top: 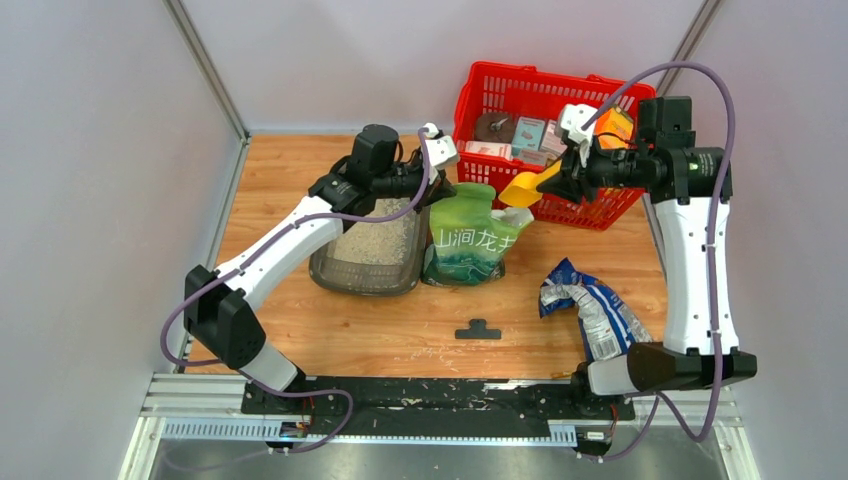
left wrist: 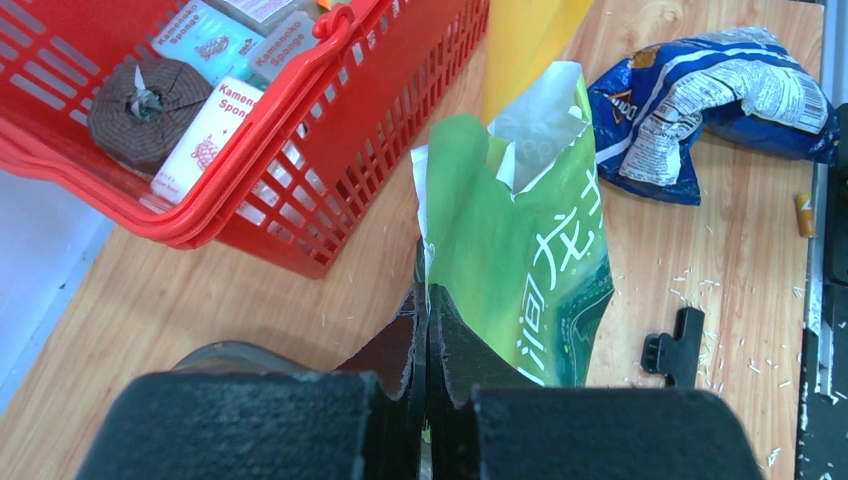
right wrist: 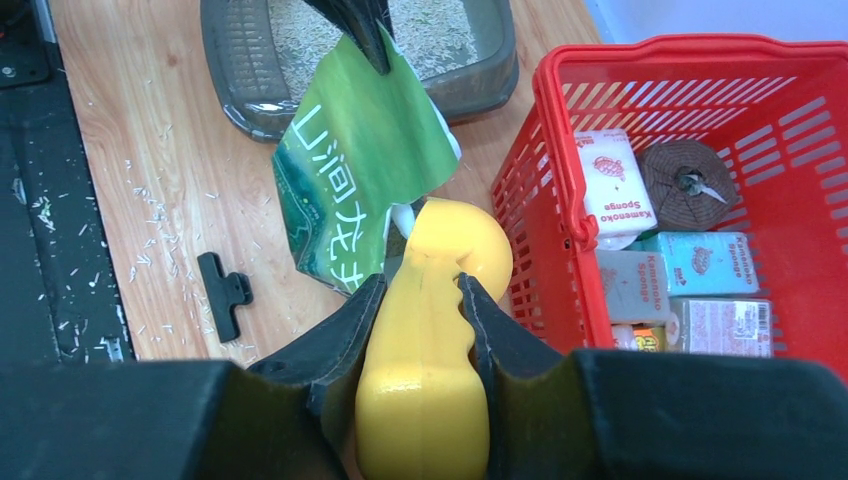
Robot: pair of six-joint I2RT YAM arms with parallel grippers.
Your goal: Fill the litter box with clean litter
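While the left end effector (left wrist: 424,310) has its fingers pressed together on the torn top edge of 1 green bag (left wrist: 530,260), holding that bag upright, the right end effector (right wrist: 422,290) is partly apart and clamped on the handle of 1 yellow scoop (right wrist: 440,250), whose bowl sits just beside the bag. 1 litter box (top: 365,286) rests on the counter (top: 400,330) just left of the bag, under the left arm, with clean litter (top: 385,240) spread across its floor. 1 red basket (top: 500,80) stands at the far right with 1 brown roll and at least 4 small boxes inside. 1 crumpled blue snack bag (top: 590,310) and 1 black clip (top: 478,330) lie nearer the arms' bases.
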